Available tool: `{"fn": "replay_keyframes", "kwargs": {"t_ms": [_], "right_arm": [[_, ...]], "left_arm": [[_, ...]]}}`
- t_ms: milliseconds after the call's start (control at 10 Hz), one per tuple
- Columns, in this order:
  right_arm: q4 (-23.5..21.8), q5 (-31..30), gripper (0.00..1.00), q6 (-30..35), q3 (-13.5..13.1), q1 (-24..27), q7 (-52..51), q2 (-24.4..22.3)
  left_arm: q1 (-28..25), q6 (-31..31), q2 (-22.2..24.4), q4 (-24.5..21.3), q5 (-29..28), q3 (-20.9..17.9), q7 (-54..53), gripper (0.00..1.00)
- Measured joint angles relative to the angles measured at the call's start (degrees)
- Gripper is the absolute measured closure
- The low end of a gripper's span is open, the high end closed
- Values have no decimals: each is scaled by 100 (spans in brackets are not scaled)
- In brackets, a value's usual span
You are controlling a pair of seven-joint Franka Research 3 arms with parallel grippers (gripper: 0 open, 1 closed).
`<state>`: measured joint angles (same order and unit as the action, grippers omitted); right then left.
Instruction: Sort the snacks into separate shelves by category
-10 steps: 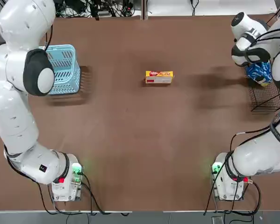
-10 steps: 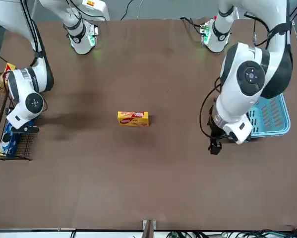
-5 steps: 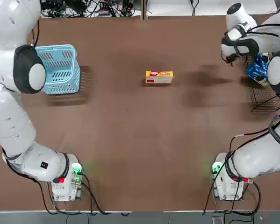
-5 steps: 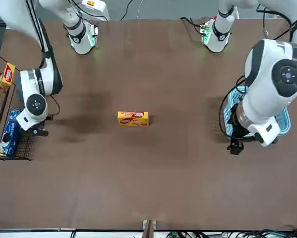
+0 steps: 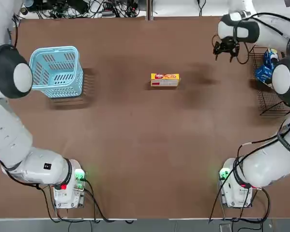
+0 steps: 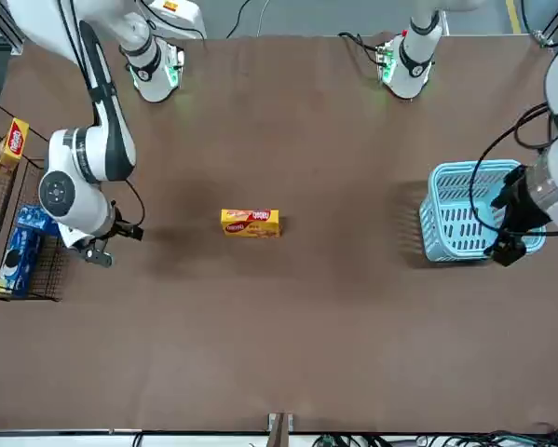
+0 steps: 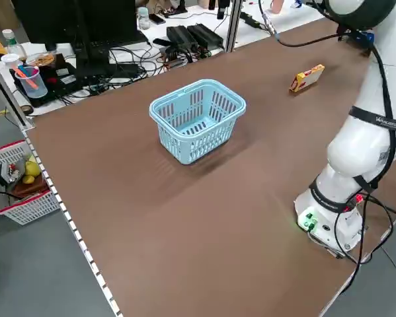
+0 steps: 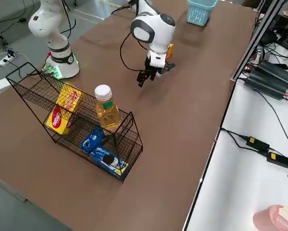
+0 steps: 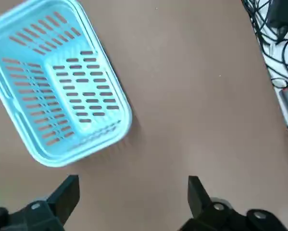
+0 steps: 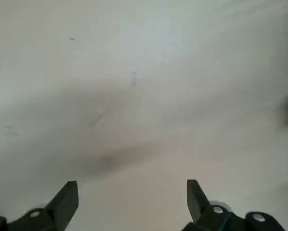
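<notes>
Black-fingered and spread wide with nothing between its fingers, the right gripper hangs over bare brown table, between the lone box and the rack. In the right wrist view its fingers frame only tabletop. At about 8 o'clock from it in the top view, well apart, lies the yellow-orange box, long and narrow, flat on its side with a red logo at one end and a red strip along its near edge. At 3 o'clock from the gripper, at the table's right edge, stands the black wire rack. Its lower tier holds two blue packets with white print; another yellow-orange box with a red logo leans in the rack's other end, and a capped bottle of amber liquid stands upright between them.

Far across the table, the left gripper hovers well above the level of the light blue slotted basket, fingers parted and holding nothing. Nothing lies on the table between the lone box and the rack.
</notes>
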<state>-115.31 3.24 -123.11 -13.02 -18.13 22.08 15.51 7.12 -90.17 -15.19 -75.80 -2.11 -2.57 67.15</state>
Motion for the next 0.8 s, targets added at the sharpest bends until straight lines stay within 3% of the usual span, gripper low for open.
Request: {"fn": "replay_keyframes", "kwargs": {"t_ms": [400,600,800], "right_arm": [[-17,2677,0,-613,74,-264,14,3],[-118,3694,0,-830,78,-365,-63,16],[-273,4512,0,-881,64,-365,-1124,53]], "left_arm": [[-273,68,1019,-835,2,100,-2509,0],[-570,157,1100,-885,157,527,-3314,0],[-600,358,1101,-891,316,671,-3765,0]]}}
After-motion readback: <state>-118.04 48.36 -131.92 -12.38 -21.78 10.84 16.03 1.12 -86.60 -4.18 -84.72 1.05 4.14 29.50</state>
